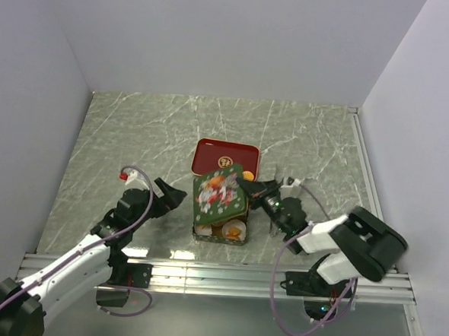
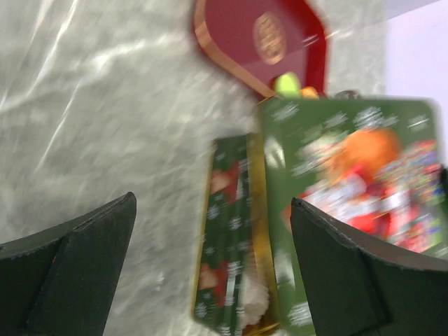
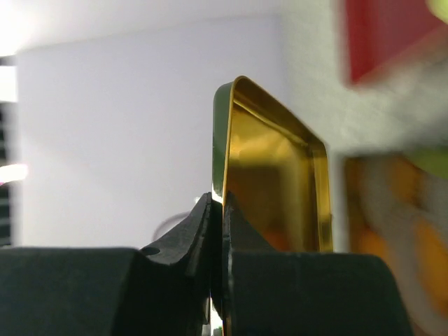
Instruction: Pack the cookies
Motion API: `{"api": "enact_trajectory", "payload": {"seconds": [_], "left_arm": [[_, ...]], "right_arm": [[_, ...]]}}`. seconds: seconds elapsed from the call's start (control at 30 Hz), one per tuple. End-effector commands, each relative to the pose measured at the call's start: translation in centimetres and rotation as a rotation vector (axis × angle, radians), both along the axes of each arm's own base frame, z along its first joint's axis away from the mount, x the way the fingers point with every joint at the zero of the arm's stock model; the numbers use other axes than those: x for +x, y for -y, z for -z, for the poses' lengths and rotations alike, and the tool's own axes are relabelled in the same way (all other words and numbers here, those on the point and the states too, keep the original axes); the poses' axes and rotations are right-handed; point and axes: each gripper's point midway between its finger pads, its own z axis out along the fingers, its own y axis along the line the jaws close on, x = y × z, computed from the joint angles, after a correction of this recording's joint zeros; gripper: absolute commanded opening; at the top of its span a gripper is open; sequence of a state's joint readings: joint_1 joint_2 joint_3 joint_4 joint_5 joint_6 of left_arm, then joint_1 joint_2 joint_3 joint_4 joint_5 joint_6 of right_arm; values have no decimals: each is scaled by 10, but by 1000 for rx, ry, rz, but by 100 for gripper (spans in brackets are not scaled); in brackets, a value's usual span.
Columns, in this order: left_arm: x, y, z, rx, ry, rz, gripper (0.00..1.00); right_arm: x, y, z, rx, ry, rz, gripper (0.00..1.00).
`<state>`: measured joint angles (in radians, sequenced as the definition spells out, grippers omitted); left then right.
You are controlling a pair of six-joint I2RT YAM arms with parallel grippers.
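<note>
A green Christmas tin (image 1: 219, 233) stands in the middle of the table, and cookies (image 1: 234, 229) in white paper cups show at its near end. Its lid (image 1: 219, 189) hangs tilted over the tin, covering most of it. My right gripper (image 1: 248, 188) is shut on the lid's right rim; the right wrist view shows the fingers (image 3: 241, 224) pinching the gold-lined lid (image 3: 273, 175). My left gripper (image 1: 175, 197) stands open just left of the tin with nothing between its fingers. In the left wrist view the tin's side (image 2: 231, 231) sits between the open gripper (image 2: 213, 203) fingers, and a green cookie (image 2: 285, 84) lies on the red tray.
A red tray (image 1: 225, 154) lies just behind the tin, with a small orange cookie (image 1: 250, 172) at its near right corner. White walls close in the marble table on three sides, and a metal rail runs along the near edge.
</note>
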<state>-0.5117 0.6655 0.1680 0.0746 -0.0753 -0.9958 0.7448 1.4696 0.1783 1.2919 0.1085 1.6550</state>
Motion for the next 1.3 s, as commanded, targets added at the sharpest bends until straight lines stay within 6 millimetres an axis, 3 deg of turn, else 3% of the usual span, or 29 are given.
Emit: {"api": "enact_trajectory", "payload": {"seconds": [0.0, 0.03, 0.07, 0.1, 0.17, 0.2, 0.27, 0.37, 0.43, 0.53, 0.67, 0.77, 0.97, 1.27], "left_arm": [[10, -6, -35, 79, 87, 3, 97], [9, -6, -37, 90, 90, 16, 96], [10, -5, -38, 118, 89, 33, 94], [9, -2, -38, 129, 85, 56, 93], [12, 1, -37, 161, 84, 85, 90], [13, 3, -37, 169, 86, 102, 87], [15, 9, -28, 203, 58, 144, 78], [20, 18, -16, 254, 15, 207, 68], [21, 26, -12, 261, -2, 258, 63], [27, 33, -8, 288, -21, 281, 63], [34, 51, -28, 300, 50, 313, 64], [32, 66, -29, 334, 56, 366, 65], [31, 69, 4, 414, -41, 386, 59], [49, 67, 13, 497, -74, 357, 43]], "right_arm": [[0, 19, -86, 74, 257, 2, 0], [11, 26, -84, 25, 233, 30, 0], [10, 26, -90, 6, 247, 16, 0], [6, 34, -110, -4, 305, 30, 0], [13, 47, -118, -62, 303, 51, 0], [10, 57, -134, -72, 347, 71, 0], [18, 75, -140, -126, 328, 106, 0], [7, 98, -163, -175, 375, 137, 0], [2, 104, -161, -208, 354, 127, 0], [-11, 115, -166, -225, 363, 137, 0], [-22, 121, -163, -265, 358, 131, 0], [-29, 123, -161, -291, 360, 124, 0], [-34, 126, -156, -310, 354, 121, 0], [-32, 128, -151, -330, 348, 112, 0]]}}
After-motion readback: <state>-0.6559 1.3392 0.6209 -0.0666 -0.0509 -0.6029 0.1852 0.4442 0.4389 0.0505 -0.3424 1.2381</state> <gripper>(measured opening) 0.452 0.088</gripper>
